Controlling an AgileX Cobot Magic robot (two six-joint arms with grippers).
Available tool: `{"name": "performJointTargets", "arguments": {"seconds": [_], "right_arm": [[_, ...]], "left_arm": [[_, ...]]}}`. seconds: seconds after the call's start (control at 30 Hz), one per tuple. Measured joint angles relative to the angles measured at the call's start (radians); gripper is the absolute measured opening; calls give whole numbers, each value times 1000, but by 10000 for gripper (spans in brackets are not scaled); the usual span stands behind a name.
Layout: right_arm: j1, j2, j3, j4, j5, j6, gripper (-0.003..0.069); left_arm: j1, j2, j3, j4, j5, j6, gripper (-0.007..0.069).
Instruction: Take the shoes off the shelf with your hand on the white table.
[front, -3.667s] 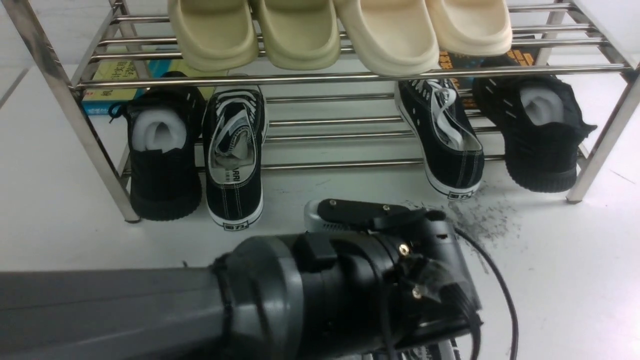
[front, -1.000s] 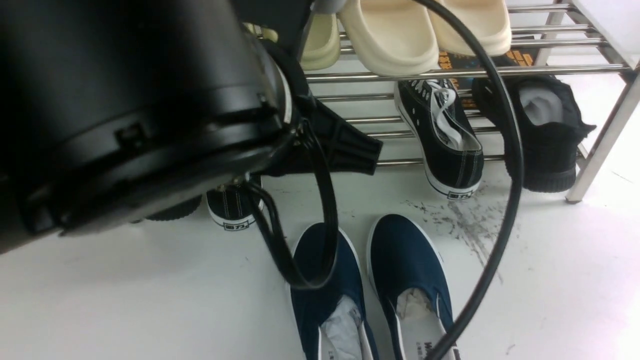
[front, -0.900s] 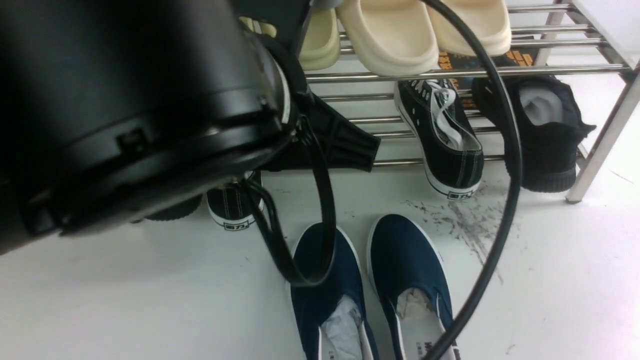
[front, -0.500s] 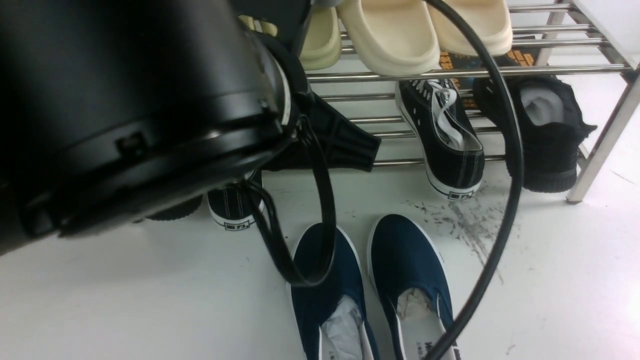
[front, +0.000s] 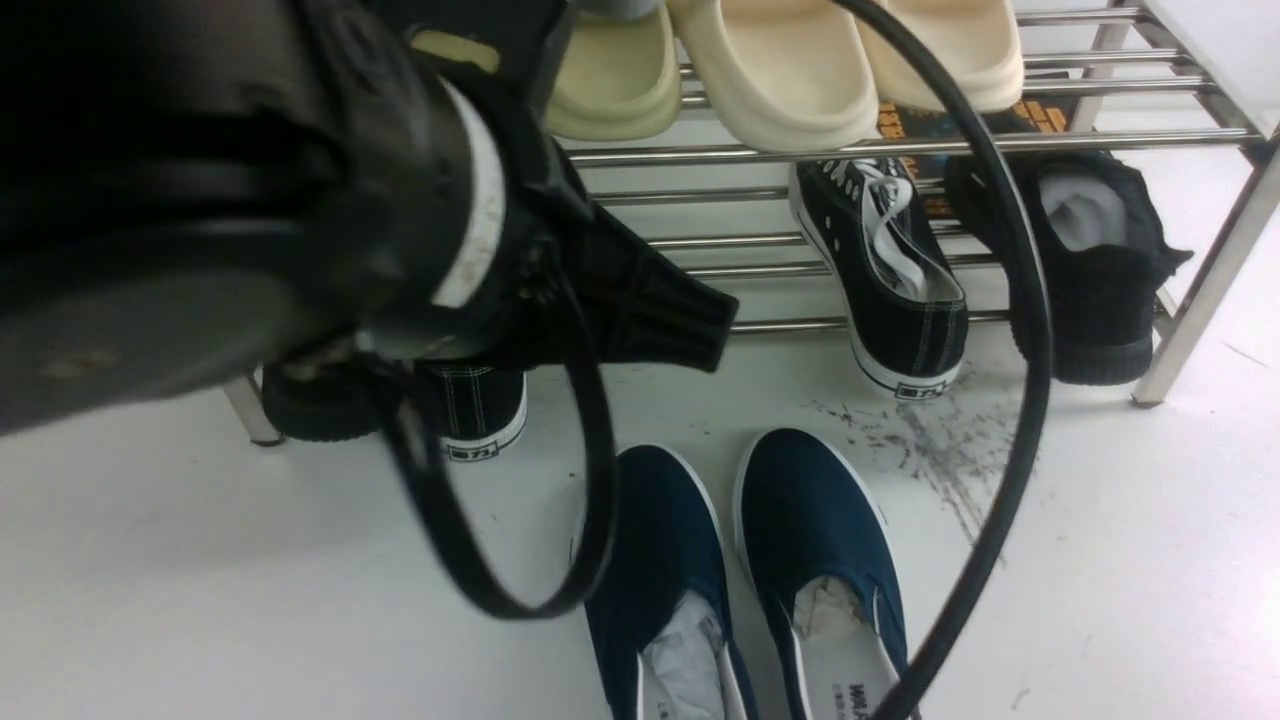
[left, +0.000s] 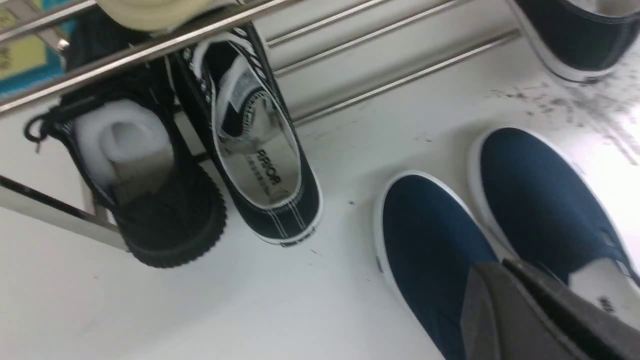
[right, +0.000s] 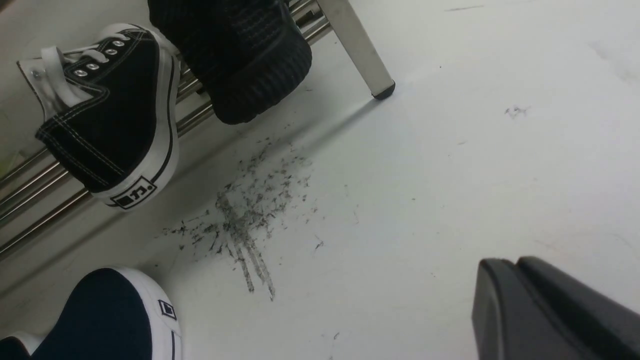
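Observation:
The two navy-blue shoes (front: 660, 570) (front: 815, 530) lie side by side on the white table (front: 200, 600) in front of the shelf (front: 900, 145), toes toward it, paper stuffing inside. My left gripper (front: 700, 335) hangs above and to the left of them, jaws shut and empty; its big black arm fills the upper left. In the left wrist view the shut gripper (left: 492, 270) sits over the shoes (left: 430, 250). In the right wrist view my right gripper (right: 500, 267) is shut and empty above bare table, with one navy toe (right: 100, 310) to its side.
Black lace-up sneakers (front: 900, 280) (front: 470, 410) and black knit shoes (front: 1080, 260) sit on the lower tier, cream slides (front: 780, 70) on the upper. A black cable (front: 1020, 400) loops across the front view. Grey scuff streaks (front: 930, 450) mark the table near a shelf leg (front: 1200, 290).
My left arm has risen from low over the table, then swung left and turned; its cable loop shifted left and down. The navy shoes, hidden 3.7 s ago, lie still.

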Motion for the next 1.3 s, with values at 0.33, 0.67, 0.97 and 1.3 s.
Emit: {"name": "performJointTargets", "arguments": {"seconds": [0.33, 0.67, 0.97, 1.3], "right_arm": [[0, 0, -1, -9, 9, -140, 60], [0, 0, -1, 77, 12, -774, 71], [0, 0, -1, 153, 11, -856, 83], [0, 0, -1, 254, 9, -857, 92]], "left_arm": [[0, -137, -3, -27, 0, 22, 14], [0, -138, 1, -29, 0, 23, 15], [0, -138, 89, -29, 0, 7, 17], [0, -138, 95, -29, 0, 4, 17]]}}
